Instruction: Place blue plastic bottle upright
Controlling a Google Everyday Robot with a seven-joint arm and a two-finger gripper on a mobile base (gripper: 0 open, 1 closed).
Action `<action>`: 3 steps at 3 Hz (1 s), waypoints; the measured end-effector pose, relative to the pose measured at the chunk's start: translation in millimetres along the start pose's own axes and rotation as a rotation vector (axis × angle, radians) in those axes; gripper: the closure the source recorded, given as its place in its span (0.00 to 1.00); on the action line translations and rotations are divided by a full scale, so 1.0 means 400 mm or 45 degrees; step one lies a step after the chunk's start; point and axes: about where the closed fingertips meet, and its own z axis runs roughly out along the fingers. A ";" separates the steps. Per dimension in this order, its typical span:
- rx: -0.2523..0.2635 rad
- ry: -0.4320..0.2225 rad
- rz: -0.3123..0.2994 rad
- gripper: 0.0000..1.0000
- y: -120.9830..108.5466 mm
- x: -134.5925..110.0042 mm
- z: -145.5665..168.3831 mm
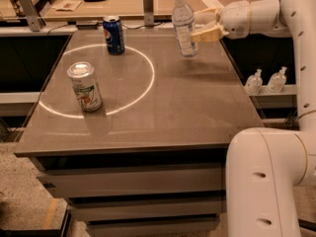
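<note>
The blue plastic bottle (184, 25) is clear with a white cap and a pale label. It is nearly upright, tilted slightly, and held a little above the grey table (163, 107) near its far right corner. My gripper (198, 25) comes in from the right and is shut on the bottle's middle, with tan fingers (209, 33) on either side of it. The white arm runs off to the upper right.
A dark blue soda can (113, 35) stands at the table's far left. A green-and-white can (85, 86) stands at the left on a white light ring. Two small pump bottles (266, 80) sit on a shelf to the right. Part of the robot's white arm (266, 181) is at front right.
</note>
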 end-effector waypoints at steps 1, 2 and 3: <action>-0.029 -0.026 0.035 1.00 0.011 0.046 0.024; -0.059 -0.081 0.080 1.00 0.024 0.087 0.047; -0.091 -0.125 0.117 1.00 0.038 0.105 0.064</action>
